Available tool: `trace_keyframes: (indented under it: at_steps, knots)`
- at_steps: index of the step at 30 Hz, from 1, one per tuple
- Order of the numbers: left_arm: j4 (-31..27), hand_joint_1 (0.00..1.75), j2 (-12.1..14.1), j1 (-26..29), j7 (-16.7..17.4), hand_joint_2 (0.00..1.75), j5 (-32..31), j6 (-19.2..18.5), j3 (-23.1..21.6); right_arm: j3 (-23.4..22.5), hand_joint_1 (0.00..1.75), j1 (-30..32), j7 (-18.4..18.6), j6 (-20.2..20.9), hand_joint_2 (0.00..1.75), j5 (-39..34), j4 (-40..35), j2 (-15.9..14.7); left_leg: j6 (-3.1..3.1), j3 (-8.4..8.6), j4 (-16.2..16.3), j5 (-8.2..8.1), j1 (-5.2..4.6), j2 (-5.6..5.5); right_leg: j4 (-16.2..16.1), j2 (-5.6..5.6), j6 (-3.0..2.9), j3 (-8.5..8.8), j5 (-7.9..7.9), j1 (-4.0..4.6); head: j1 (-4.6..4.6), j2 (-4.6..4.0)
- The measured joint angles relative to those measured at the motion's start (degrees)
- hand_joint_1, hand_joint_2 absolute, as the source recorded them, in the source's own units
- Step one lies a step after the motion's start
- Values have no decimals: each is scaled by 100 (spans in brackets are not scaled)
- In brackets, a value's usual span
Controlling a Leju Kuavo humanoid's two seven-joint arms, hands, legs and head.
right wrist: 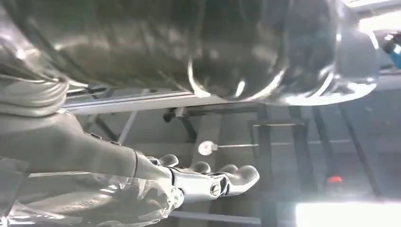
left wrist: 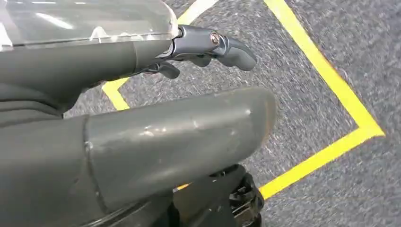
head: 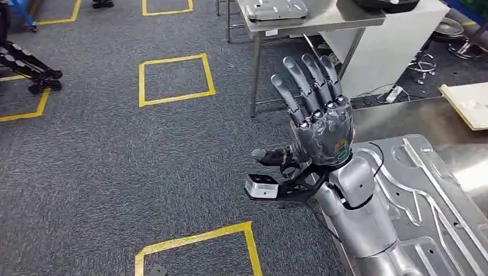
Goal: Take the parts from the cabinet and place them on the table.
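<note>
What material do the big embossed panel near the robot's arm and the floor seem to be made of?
The panel looks like pressed sheet metal, probably aluminium or steel: dull silver, with stamped ridges and soft reflections. The floor seems to be grey short-pile carpet, matte and speckled, marked with yellow tape.

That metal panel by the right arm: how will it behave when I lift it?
The panel is probably stiff: ribs are pressed into it. Its bare, shiny surface may slip in the right hand. Wide and flat, it would likely tilt if gripped at one edge.

arm [head: 368, 224]: silver, black cable | hand [head: 320, 123]: dark grey fingers, clear glossy cover
</note>
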Motion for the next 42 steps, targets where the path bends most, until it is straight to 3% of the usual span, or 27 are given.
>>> trace_keyframes:
  at_steps: [1,4,5,7,9,10,11,13,14,15,17,20,22,23,25,26,27,29,30,31,35,36,37,38,40,41,42]
  knots:
    - [0,0,4,-21,9,0,-5,-11,0,20,0,-3,13,0,0,26,2,0,-40,-38,29,13,-20,-77,-127,39,1,17,3,0,2,0]
    - [2,0,0,37,31,0,-22,-42,0,83,0,-3,46,0,0,135,13,4,-172,-87,-23,58,49,-277,-151,-157,-7,49,-8,49,9,0]
    - [2,0,20,59,35,0,-26,-41,0,111,0,-2,55,2,0,144,13,13,-188,-89,-10,42,23,-240,-243,-254,-24,105,33,-35,15,0]
    - [2,0,22,65,37,0,-13,-33,0,149,0,-15,85,2,0,184,13,24,-233,-304,498,-288,-10,313,-284,-432,-60,155,30,-23,-22,0]
    - [2,0,22,35,37,0,4,-33,0,173,0,-4,103,2,0,219,24,24,-280,-734,1354,-660,20,495,-272,-632,-81,156,13,4,-20,0]
    - [2,0,22,36,33,0,6,-39,0,190,0,-5,103,2,0,223,37,26,-300,-877,1637,-728,32,526,-267,-722,-82,153,4,6,-22,0]
    - [2,0,22,47,33,0,6,-50,2,219,0,-6,118,2,0,232,48,28,-316,-877,1643,-651,45,547,-261,-806,-74,157,-12,6,-22,0]
    - [2,0,26,72,31,0,11,-68,13,254,0,-11,131,2,0,295,70,33,-329,-505,960,-248,63,616,-223,-952,-49,162,-50,0,-22,0]
    - [2,0,26,75,33,0,19,-72,20,269,0,-21,138,2,0,306,72,39,-318,-225,450,-32,63,716,-190,-1016,-31,168,-81,-3,-24,0]
    - [2,0,24,69,33,0,24,-72,26,278,0,-36,146,2,0,311,74,50,-295,-51,66,-74,29,991,-154,-1073,8,165,-118,13,-22,0]
    - [2,0,22,73,37,0,24,-83,31,293,0,-52,164,2,0,326,85,52,-183,-51,73,-54,-15,864,-139,-1152,63,159,-143,59,-20,0]
    - [7,0,13,113,42,0,4,-140,33,308,0,-55,175,2,0,324,105,52,-89,-26,17,-24,-5,698,-161,-1286,141,200,-174,60,-13,0]
    - [9,0,-5,122,44,0,6,-153,33,313,0,-71,181,-2,0,308,105,52,-30,-18,-20,1,22,613,227,-786,173,66,-469,4,-13,0]
    - [9,0,-13,102,48,0,6,-155,33,313,0,-70,186,-2,0,297,107,52,-11,-24,-20,5,21,555,680,-643,172,-149,-696,10,-11,0]
    - [9,0,-27,89,48,0,6,-164,33,313,0,-42,186,-2,0,297,129,37,8,-33,-18,8,6,431,1512,-552,181,-570,-1010,10,-11,0]
    - [9,0,-29,92,53,0,4,-164,33,313,0,-31,186,-2,0,297,144,31,8,-31,-17,8,4,349,1639,-545,178,-667,-956,9,-13,0]
    - [9,0,-29,95,61,0,4,-162,33,313,0,-32,188,0,0,297,155,26,7,-26,-14,9,4,274,1464,-542,165,-605,-765,8,-11,0]
    - [9,0,-31,82,66,0,4,-155,33,313,0,-46,188,-2,0,297,158,26,3,-5,0,8,4,115,554,-464,120,-199,-208,5,-13,0]
    - [9,0,-35,70,68,0,4,-153,33,313,0,-56,188,-2,0,297,158,26,-5,-6,6,3,6,53,103,-248,88,-4,-3,4,-11,0]
    - [9,0,-44,56,74,0,4,-153,33,313,0,-58,190,0,0,297,164,22,-44,-42,23,12,-15,-2,-15,22,63,33,-69,-19,-15,0]
    - [9,0,-42,21,109,0,4,-153,39,315,0,-77,192,0,0,300,182,17,-224,-130,-14,88,34,-281,-154,-209,32,94,-61,1,-13,0]
    - [9,0,-35,20,116,0,4,-151,44,315,0,-85,192,0,0,297,182,17,-217,-151,78,28,42,-73,-207,-320,-9,137,-32,-33,-11,0]
    - [9,0,-35,16,129,0,4,-149,44,315,0,-89,192,0,0,295,184,17,-235,-257,303,-131,1,247,-232,-381,-33,158,-32,-27,-29,0]
    - [9,0,-35,1,133,0,4,-149,44,315,0,-92,192,0,0,295,184,17,-253,-443,681,-342,5,396,-231,-469,-56,161,-39,-10,-26,0]
    - [9,0,-35,-12,136,0,4,-151,44,315,0,-75,192,2,0,295,195,15,-279,-857,1542,-700,23,516,-224,-659,-80,162,-56,14,-26,0]
    - [9,0,-37,-6,138,0,4,-149,44,315,0,-74,192,2,0,295,199,17,-290,-955,1755,-724,29,533,-216,-748,-79,161,-64,16,-29,0]
    - [9,0,-37,7,142,0,4,-151,44,315,0,-75,190,2,0,295,199,15,-299,-899,1658,-610,40,552,-208,-828,-74,163,-78,16,-26,0]
